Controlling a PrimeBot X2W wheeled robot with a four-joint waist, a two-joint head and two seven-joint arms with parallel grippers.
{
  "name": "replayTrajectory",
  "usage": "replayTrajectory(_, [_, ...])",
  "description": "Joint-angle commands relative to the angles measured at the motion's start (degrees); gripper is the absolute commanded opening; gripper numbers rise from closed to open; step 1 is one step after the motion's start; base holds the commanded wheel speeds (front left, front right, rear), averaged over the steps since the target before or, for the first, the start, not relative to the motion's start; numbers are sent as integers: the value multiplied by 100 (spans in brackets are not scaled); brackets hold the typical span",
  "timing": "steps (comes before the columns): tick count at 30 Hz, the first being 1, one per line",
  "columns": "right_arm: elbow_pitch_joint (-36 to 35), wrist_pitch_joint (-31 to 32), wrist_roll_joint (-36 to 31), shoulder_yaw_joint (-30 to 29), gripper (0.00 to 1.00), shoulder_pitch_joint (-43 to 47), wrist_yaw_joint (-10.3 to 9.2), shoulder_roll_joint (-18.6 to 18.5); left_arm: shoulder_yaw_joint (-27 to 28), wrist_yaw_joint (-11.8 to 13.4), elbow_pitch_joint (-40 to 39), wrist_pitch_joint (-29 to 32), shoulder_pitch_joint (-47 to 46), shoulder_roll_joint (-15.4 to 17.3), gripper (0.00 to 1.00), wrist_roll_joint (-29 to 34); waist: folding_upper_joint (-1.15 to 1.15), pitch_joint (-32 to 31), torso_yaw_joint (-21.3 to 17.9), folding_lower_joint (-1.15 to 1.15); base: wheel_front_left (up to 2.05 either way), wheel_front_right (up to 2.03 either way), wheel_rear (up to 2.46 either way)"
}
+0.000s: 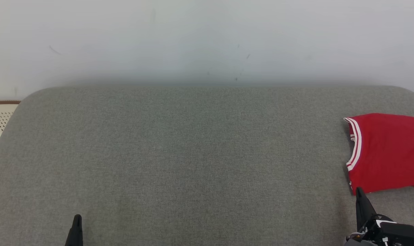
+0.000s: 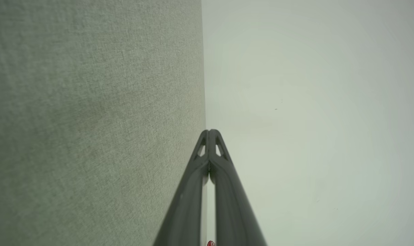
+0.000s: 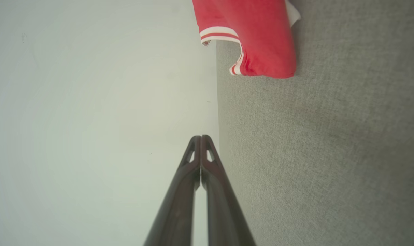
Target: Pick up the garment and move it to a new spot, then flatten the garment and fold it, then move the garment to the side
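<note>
While both arms sat low at the near edge of the grey fabric-covered counter (image 1: 193, 153), the red garment (image 1: 387, 153) lay far out at 3 o'clock in the head view, partly cut off by the frame. It looked folded into a compact, mostly flat block, with its white-striped trim along the side facing the counter's middle. The left gripper (image 1: 76, 222) stood at 7 o'clock, clenched with its two dark fingers pressed together and nothing between them. The right gripper (image 1: 358, 192) stood at 5 o'clock, likewise clenched and empty, its tip just below the garment's near corner; whether it touched the cloth could not be told. In the right wrist view the garment sat at 12 o'clock, apart from the closed fingers. The middle of the counter lay bare up to the pale wall (image 1: 207, 41) at 12 o'clock. Judged from this layout, the lifting, flattening and folding appeared done, and the garment seemed already set aside, so little or nothing of the task was left.
</note>
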Motion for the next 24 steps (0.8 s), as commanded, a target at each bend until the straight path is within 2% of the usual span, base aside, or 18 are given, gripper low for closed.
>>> replayTrajectory(1, [-27,30,133,-22,0,-18,2,21,20,-37,11,24,-69,10,0,-125,0,1,6,0,0,0,0])
replayTrajectory(5, [-35,69,276,-58,0,-21,2,35,35,-55,18,71,-79,11,0,-292,0,4,21,0,0,0,0])
replayTrajectory(24, [-34,79,239,-65,0,-21,2,40,32,-55,16,65,-76,11,0,-251,0,4,22,0,0,0,0])
